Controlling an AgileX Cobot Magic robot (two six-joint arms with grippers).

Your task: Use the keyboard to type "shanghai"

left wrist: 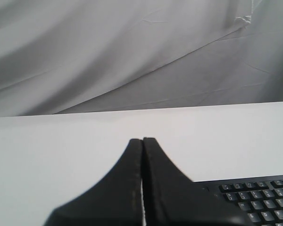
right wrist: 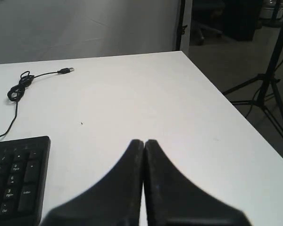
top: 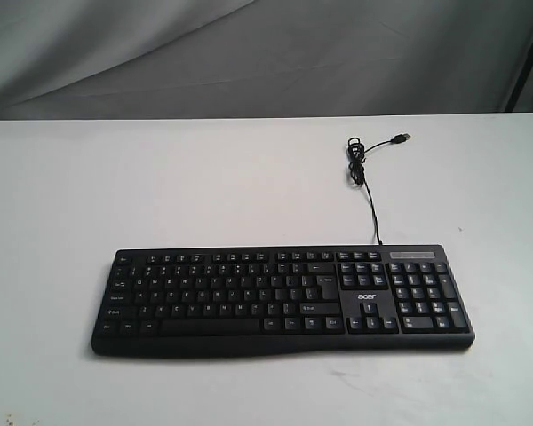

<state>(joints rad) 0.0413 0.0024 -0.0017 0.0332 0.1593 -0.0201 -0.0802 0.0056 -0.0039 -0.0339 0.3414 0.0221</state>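
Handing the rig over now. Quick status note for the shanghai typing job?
Left gripper: shut, empty, off the keyboard.
Right gripper: shut, empty, beyond the number-pad end.
The keyboard lies flat on the table; its cable is coiled behind it, plug free.
Done: nothing that shows; no gripper on a key.
Left: apparently all of "shanghai".

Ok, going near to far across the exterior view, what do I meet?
Bare table → keyboard → straight cable run → coiled cable bundle → USB plug → grey cloth backdrop.
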